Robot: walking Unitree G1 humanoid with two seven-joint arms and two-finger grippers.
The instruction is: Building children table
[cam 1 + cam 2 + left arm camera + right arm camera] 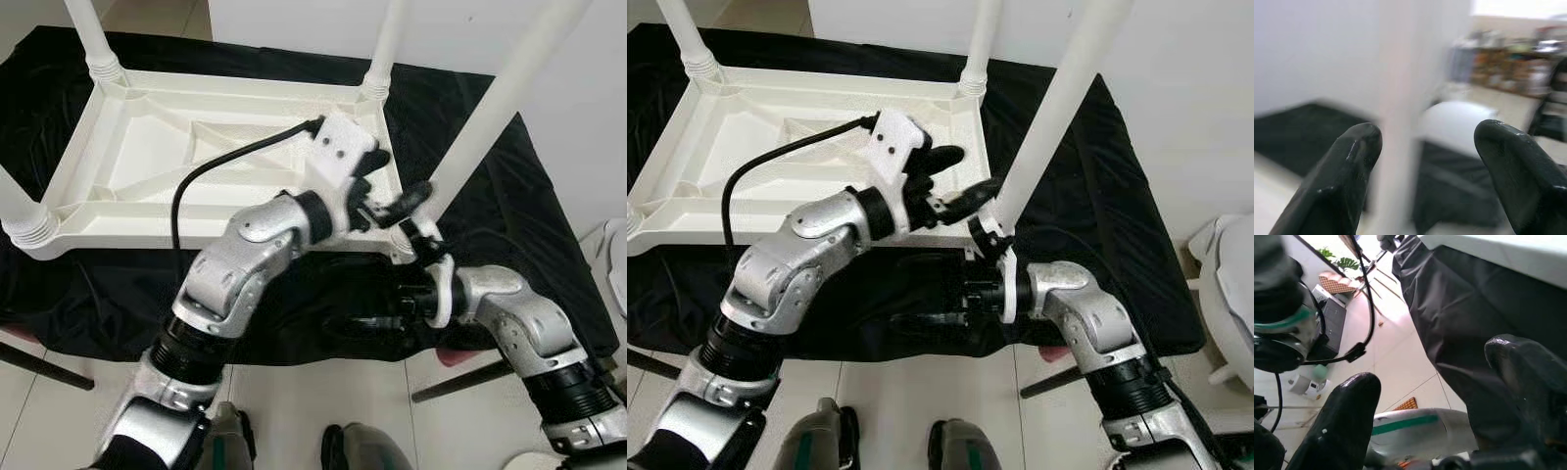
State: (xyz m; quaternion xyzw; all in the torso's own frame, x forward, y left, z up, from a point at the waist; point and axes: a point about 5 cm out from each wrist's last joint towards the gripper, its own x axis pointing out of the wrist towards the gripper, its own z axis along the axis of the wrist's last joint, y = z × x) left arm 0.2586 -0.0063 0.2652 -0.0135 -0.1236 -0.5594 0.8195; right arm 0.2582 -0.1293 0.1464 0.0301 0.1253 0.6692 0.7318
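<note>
We hold our left gripper (407, 204), fingers spread just short of the leg (490, 122) at the upturned table's (147, 147) corner, our right gripper (1440, 396) open just below.

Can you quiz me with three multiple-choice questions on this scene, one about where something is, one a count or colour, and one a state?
1. Where does the upturned white table rest?
A. on a black cloth
B. on bare floor tiles
C. on a sofa

2. How many table legs stand in its corners?
A. one
B. two
C. four

3. How is the left gripper?
A. shut flat
B. open, just short of a leg
C. holding a cable

Answers:
1 A, the black cloth spreads beneath it.
2 C, a leg rises at each corner.
3 B, its fingers are just short of the near right leg.
</note>
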